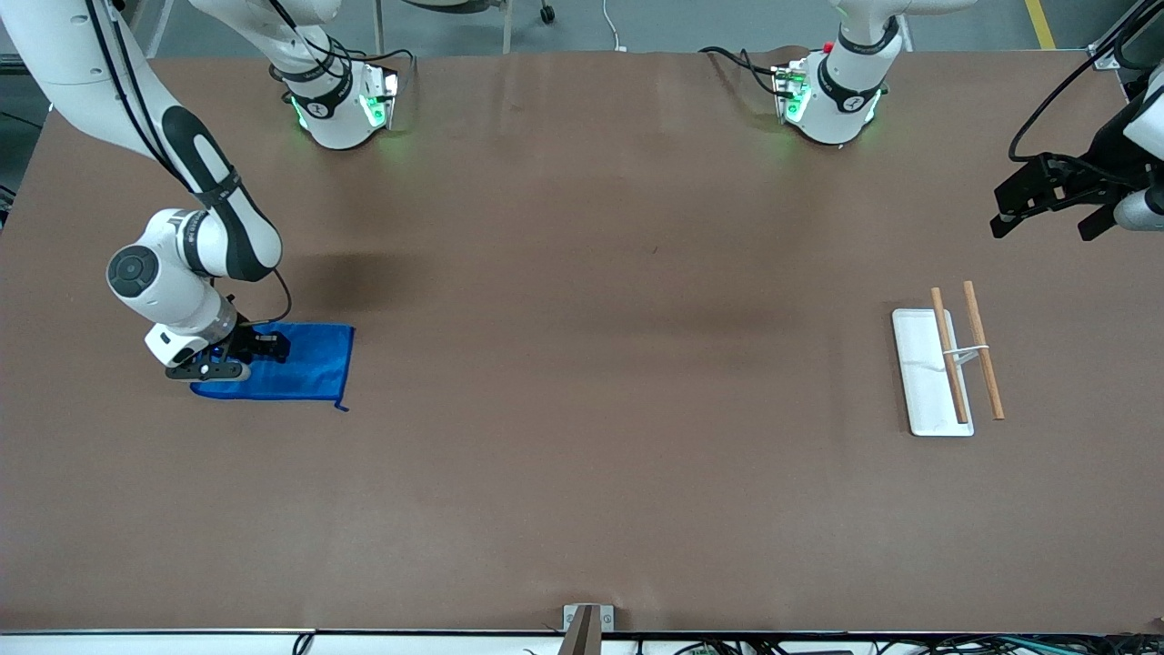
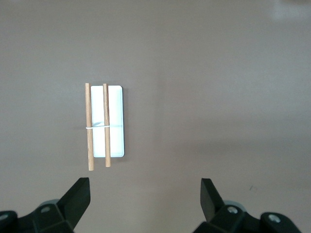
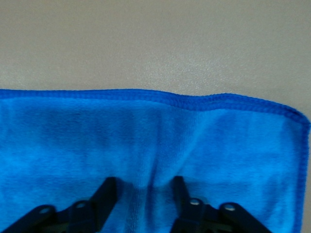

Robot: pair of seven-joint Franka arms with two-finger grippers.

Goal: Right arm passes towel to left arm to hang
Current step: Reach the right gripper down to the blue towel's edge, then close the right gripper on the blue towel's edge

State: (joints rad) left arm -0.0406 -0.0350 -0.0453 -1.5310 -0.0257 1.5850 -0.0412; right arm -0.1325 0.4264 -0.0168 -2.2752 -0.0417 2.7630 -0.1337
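Observation:
The blue towel (image 1: 309,364) lies flat on the brown table near the right arm's end, its corner loop on the corner nearest the front camera. My right gripper (image 1: 268,348) is down on the towel. In the right wrist view its fingers (image 3: 108,191) press into the towel (image 3: 146,131), part-way apart, with a low ridge of cloth between them (image 3: 145,194). My left gripper (image 1: 1041,226) hangs open and empty above the table at the left arm's end; its open fingers also show in the left wrist view (image 2: 145,191).
A white flat base (image 1: 917,368) carrying two wooden rods (image 1: 984,350) joined by a thin wire stands near the left arm's end, also in the left wrist view (image 2: 115,121). The two arm bases stand along the table's edge farthest from the front camera.

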